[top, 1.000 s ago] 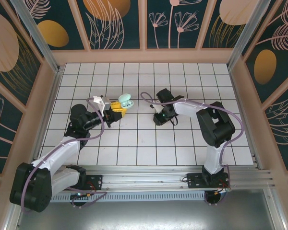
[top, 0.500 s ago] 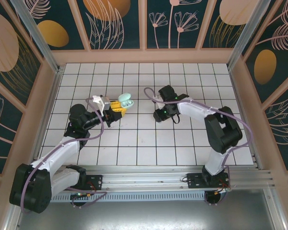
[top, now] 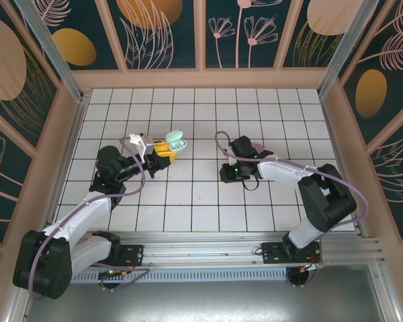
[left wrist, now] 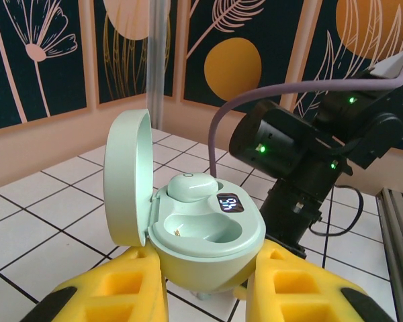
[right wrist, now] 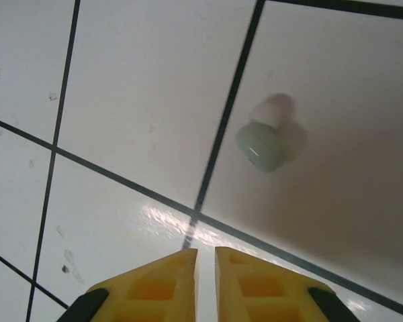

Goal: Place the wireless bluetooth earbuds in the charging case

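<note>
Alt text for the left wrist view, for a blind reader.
The left gripper holds an open mint charging case, lid upright at left. One mint earbud is seated at the back; the near slot is empty. The right arm stands behind.

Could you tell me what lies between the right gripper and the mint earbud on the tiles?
In the right wrist view, only bare white tile crossed by dark grout lines separates the right gripper from the mint earbud.

From above and behind, the top camera sees the whole tiled floor (top: 188, 201). The left wrist camera looks level, close at the mint charging case (left wrist: 201, 231), shared with the top view. The right wrist camera looks down, very near the tiles.
</note>
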Robot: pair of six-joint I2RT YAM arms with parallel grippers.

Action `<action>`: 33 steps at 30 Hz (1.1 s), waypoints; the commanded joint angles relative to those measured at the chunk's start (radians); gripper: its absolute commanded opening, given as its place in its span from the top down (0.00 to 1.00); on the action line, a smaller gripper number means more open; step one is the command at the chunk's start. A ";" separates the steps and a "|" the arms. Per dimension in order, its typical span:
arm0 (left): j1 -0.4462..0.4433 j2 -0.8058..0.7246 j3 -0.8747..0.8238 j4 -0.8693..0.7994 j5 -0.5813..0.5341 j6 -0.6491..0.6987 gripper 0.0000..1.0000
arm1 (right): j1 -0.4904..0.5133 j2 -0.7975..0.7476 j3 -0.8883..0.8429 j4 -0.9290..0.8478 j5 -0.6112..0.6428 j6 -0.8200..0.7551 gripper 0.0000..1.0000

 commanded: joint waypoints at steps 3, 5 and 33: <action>0.004 -0.018 -0.004 0.011 0.007 0.026 1.00 | 0.016 0.090 0.039 0.063 0.015 0.059 0.89; 0.005 -0.021 -0.008 0.009 0.006 0.027 1.00 | 0.014 0.116 0.051 0.065 0.028 0.059 0.90; 0.004 -0.026 -0.007 -0.001 0.000 0.034 1.00 | -0.090 0.254 0.227 -0.015 0.164 0.010 0.94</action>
